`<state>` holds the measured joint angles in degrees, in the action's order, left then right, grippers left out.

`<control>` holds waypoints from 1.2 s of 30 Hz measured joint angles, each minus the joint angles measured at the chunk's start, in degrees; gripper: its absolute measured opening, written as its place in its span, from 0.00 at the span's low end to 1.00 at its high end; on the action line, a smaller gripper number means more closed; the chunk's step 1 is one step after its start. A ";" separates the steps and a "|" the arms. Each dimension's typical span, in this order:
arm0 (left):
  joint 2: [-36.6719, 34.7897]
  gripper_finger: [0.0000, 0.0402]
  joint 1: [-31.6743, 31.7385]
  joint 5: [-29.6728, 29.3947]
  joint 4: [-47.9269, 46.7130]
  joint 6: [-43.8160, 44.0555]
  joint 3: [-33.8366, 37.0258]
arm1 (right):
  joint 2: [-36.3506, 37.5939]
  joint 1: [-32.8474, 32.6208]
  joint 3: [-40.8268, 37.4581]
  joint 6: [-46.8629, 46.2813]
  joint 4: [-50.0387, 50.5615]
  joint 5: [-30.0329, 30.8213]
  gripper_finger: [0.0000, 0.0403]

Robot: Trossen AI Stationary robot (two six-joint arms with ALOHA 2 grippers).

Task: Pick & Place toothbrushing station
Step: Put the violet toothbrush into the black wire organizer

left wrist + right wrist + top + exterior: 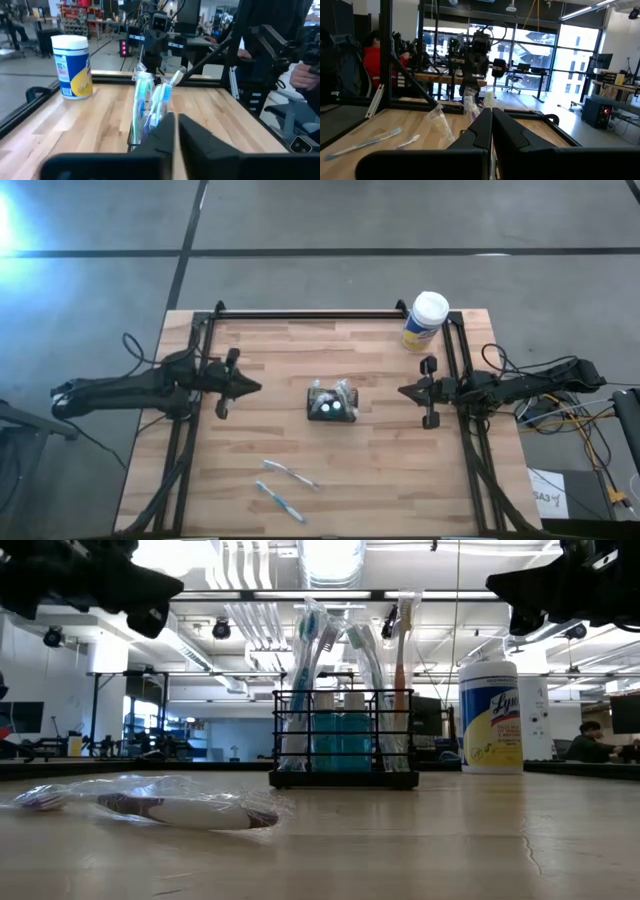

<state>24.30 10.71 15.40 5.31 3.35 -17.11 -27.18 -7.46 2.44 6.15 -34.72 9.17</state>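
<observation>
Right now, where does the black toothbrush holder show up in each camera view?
High view: toothbrush holder at table centre, between both arms.
Low view: holder mid-picture, upright, brushes sticking up.
Left wrist view: holder beyond the fingers, mostly brushes visible.
Right wrist view: holder largely hidden behind the fingers.
Shared landmark: yellow wipes canister, right of the holder in the low view.

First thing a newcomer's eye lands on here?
The toothbrushing station at the table's centre, upright and packed with wrapped brushes. The left gripper and right gripper flank it, both shut and empty. Two wrapped toothbrushes lie at the near edge; a yellow wipes canister stands in the far right corner.
</observation>
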 joint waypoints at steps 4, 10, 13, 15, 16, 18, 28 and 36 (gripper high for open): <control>-3.30 0.03 -0.04 -0.11 1.35 -0.24 2.79 | -0.04 -0.01 0.00 -0.60 0.24 0.00 0.02; -4.15 0.02 -0.01 -0.09 1.52 0.18 3.82 | -2.29 -0.02 -0.04 -4.22 -0.11 0.07 0.02; -4.22 0.02 -0.01 -0.09 1.74 0.14 3.96 | -5.11 -0.12 2.39 -7.65 -1.45 0.40 0.02; -4.16 0.02 -0.01 -0.09 1.63 -0.03 4.05 | -8.15 -0.20 5.35 -8.77 -0.90 1.09 0.02; -4.15 0.02 -0.01 -0.09 1.45 -0.04 4.09 | -9.85 -0.17 7.14 -9.37 0.08 1.38 0.02; -4.15 0.02 -0.01 -0.09 1.41 -0.04 4.09 | -13.51 -0.18 10.92 -10.63 3.32 1.55 0.02; -4.38 0.04 0.05 -2.38 1.61 0.23 3.76 | -39.66 -8.75 36.21 -19.63 23.72 12.65 0.02; -4.72 0.02 0.03 -3.43 1.56 1.26 3.70 | -58.84 -16.62 56.53 -23.13 34.15 18.66 0.02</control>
<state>19.57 10.74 11.97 6.87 4.62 -13.41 -86.02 -24.08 58.97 -16.98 -0.58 27.83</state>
